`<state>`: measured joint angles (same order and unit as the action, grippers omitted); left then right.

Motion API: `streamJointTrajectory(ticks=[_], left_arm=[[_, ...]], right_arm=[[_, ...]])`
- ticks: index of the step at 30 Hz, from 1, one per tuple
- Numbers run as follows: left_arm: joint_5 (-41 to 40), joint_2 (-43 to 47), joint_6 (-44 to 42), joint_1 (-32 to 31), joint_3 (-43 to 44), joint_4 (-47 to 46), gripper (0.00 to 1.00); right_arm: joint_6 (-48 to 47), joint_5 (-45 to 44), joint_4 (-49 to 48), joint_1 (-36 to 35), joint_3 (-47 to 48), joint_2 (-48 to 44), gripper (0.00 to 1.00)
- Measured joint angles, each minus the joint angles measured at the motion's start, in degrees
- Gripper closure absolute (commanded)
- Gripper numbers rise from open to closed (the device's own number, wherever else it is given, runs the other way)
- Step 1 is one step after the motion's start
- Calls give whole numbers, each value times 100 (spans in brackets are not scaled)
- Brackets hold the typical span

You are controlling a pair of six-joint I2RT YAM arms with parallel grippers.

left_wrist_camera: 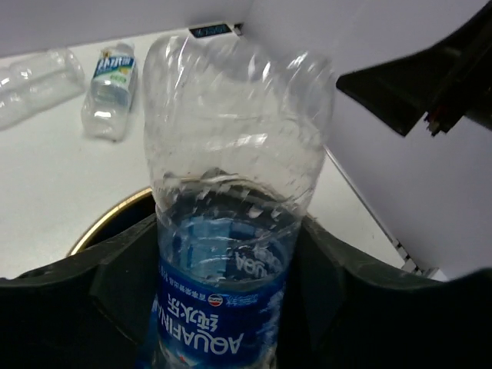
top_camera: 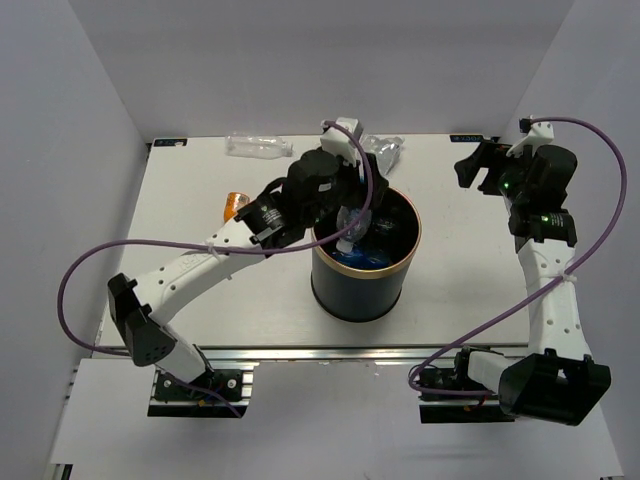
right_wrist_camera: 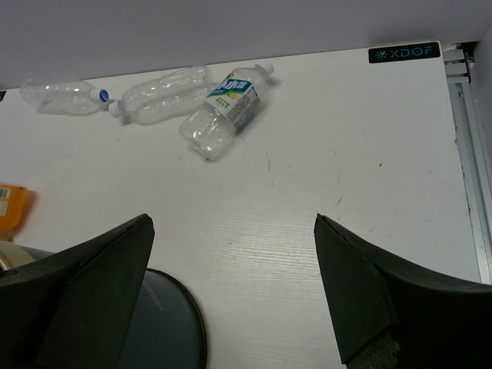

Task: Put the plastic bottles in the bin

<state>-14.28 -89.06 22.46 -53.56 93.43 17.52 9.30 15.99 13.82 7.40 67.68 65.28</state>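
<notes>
Over the bin (top_camera: pixel 356 296), the left gripper (left_wrist_camera: pixel 227 265) clasped a blue-labelled bottle (left_wrist_camera: pixel 231 154), apparently due for release next; the right gripper (right_wrist_camera: pixel 232 250) gaped wide, empty.

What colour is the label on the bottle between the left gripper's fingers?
Blue label with white lettering on the bottle; clearest in left wrist view.

My left arm (top_camera: pixel 190 270) and right arm (top_camera: pixel 555 300): white links, black joint housings, a purple cable (top_camera: pixel 68 290) looping off each. Green lights (top_camera: pixel 544 213) at three o'clock. The right gripper (right_wrist_camera: pixel 242 288) has matte black wedge fingers (right_wrist_camera: pixel 377 300).
</notes>
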Motion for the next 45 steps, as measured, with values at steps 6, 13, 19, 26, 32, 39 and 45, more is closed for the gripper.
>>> streamJointTrajectory(ticks=[6,13,19,26,32,39,45], left_arm=[[-7,376,2,-107,-407,-120,2],[-330,715,-125,-107,-232,-197,2],[-1209,931,-227,304,-92,166,2],[-933,1084,-98,3344,-535,487,2],[-166,339,-649,4050,-1073,422,2],[343,-1646,-1353,4577,-1163,566,2],[474,-1891,-1711,4575,-1462,581,2]], right_arm=[[76,144,-26,83,-2,111,11],[81,232,-33,107,-2,111,11],[81,352,-37,122,-2,170,11],[70,516,-37,122,-2,352,11],[-68,498,-33,122,-2,605,11],[-282,496,-9,127,0,837,11],[-358,511,-2,127,4,914,11]])
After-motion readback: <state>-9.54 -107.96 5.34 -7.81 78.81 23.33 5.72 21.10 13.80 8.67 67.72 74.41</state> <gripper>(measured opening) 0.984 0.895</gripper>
